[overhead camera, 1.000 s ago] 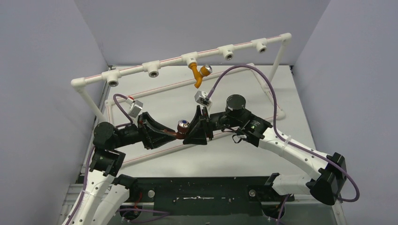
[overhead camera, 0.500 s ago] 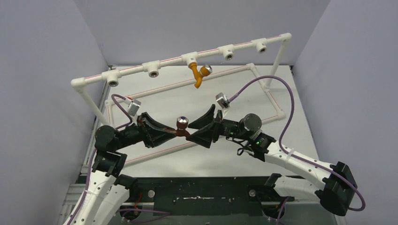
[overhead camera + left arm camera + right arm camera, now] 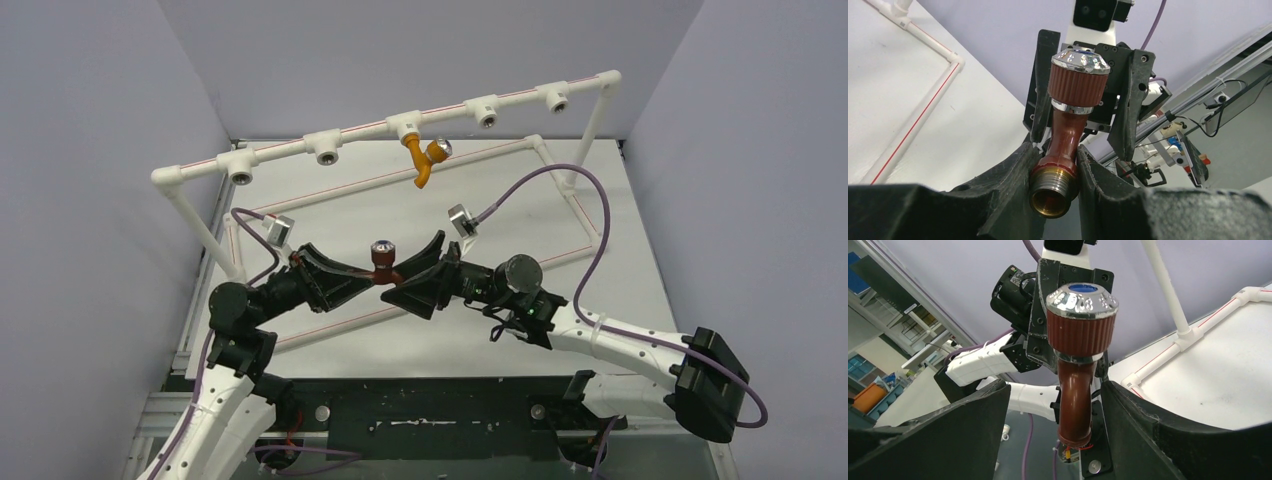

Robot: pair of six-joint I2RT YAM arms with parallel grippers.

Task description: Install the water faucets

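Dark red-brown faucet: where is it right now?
In the top view's centre, nearer than the orange-yellow faucet, the dark red-brown faucet is clamped at its threaded end by the left gripper, the right gripper open around it.

2 silver-knobbed taps: dark red-brown faucet (image 3: 381, 264) knob-up in midair, orange-yellow faucet (image 3: 421, 160) spout-down from the middle pipe socket (image 3: 404, 126).

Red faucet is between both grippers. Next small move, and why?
Probably close the right gripper on the red faucet. Its jaws stand open on either side of it, while the left gripper pinches the threaded end, which must be free to enter a socket.
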